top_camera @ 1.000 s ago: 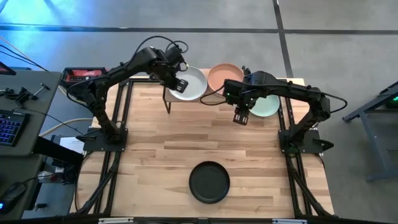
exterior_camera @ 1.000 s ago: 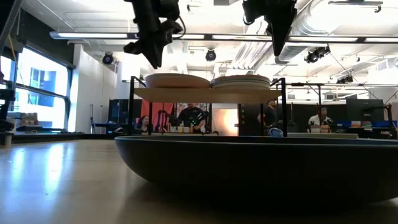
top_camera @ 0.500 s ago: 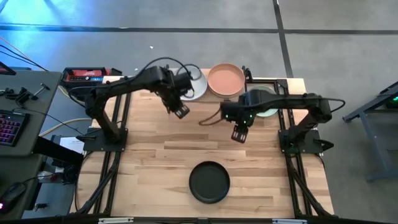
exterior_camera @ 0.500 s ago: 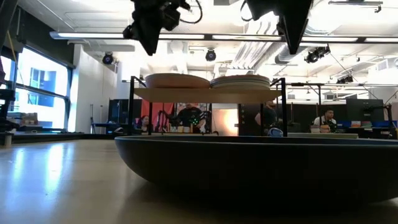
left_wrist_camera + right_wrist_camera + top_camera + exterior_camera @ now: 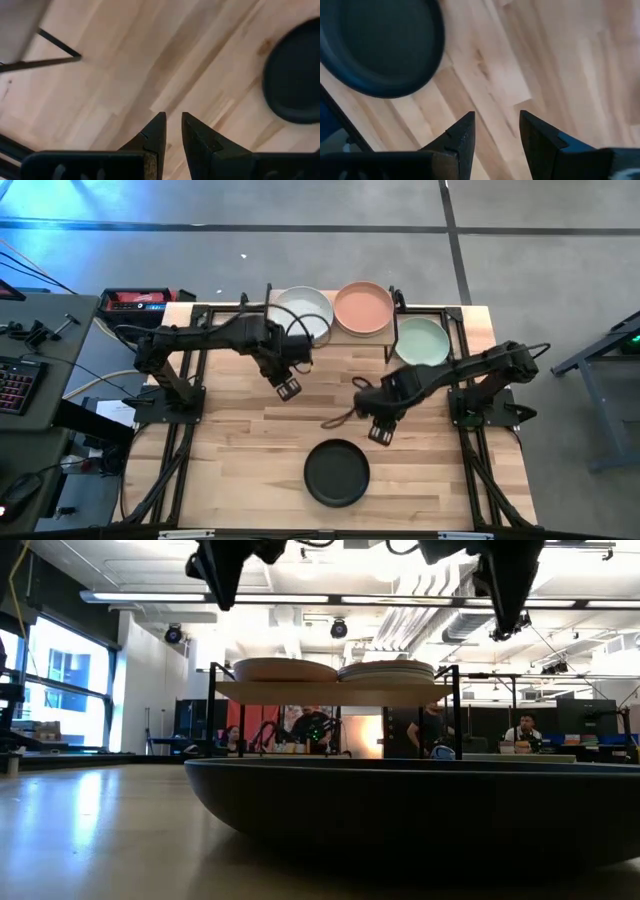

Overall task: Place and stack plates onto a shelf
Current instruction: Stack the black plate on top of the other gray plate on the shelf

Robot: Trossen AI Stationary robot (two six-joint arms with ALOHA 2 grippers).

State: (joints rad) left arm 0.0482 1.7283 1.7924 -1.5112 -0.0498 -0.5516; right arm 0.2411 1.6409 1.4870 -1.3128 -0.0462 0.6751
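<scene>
A black plate (image 5: 337,473) rests flat on the table near its near edge; it fills the front of the low view (image 5: 420,805). The shelf (image 5: 335,692) at the far edge carries a white plate (image 5: 303,315) and a peach plate (image 5: 363,308), seen as two low stacks in the low view. A pale green plate (image 5: 423,342) lies just right of the shelf. My left gripper (image 5: 289,388) hovers over bare wood before the shelf, its fingers a narrow gap apart (image 5: 171,125). My right gripper (image 5: 379,433) hangs open (image 5: 496,125) just up and right of the black plate (image 5: 380,45).
The shelf's thin black legs (image 5: 55,50) stand behind the left gripper. Bare wooden tabletop (image 5: 230,450) spreads left of the black plate. The arms' black base frames (image 5: 175,395) flank the table, and a desk with a keyboard (image 5: 15,385) stands off to the left.
Both grippers have drawn away from the shelf toward the near edge. The left one left the white plate, which the arm and its cable still partly cover, and came out over bare wood. The right one swung from beside the green plate toward the black plate. No plate has moved.
</scene>
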